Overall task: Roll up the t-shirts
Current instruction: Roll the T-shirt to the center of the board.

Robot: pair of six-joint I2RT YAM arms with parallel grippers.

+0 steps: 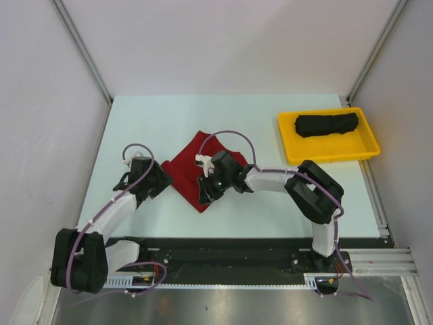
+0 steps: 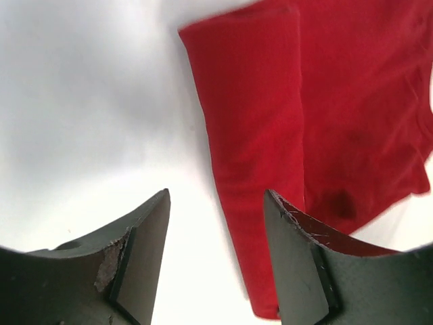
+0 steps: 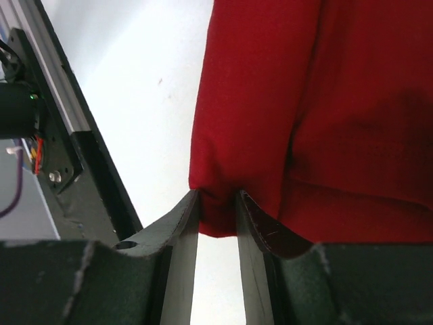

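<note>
One red shirt point(image 3: 325, 101), seemingly nipped by right pincer point(image 3: 217, 196)

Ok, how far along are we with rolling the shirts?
Done: the black t-shirt lies rolled in the yellow tray. In hand: the red t-shirt is folded on the table, not yet rolled, with the right hand pinching its edge and the left hand open beside it. Left: roll the red one.

Soft matt red cloth t-shirt point(image 3: 325, 101)
</note>
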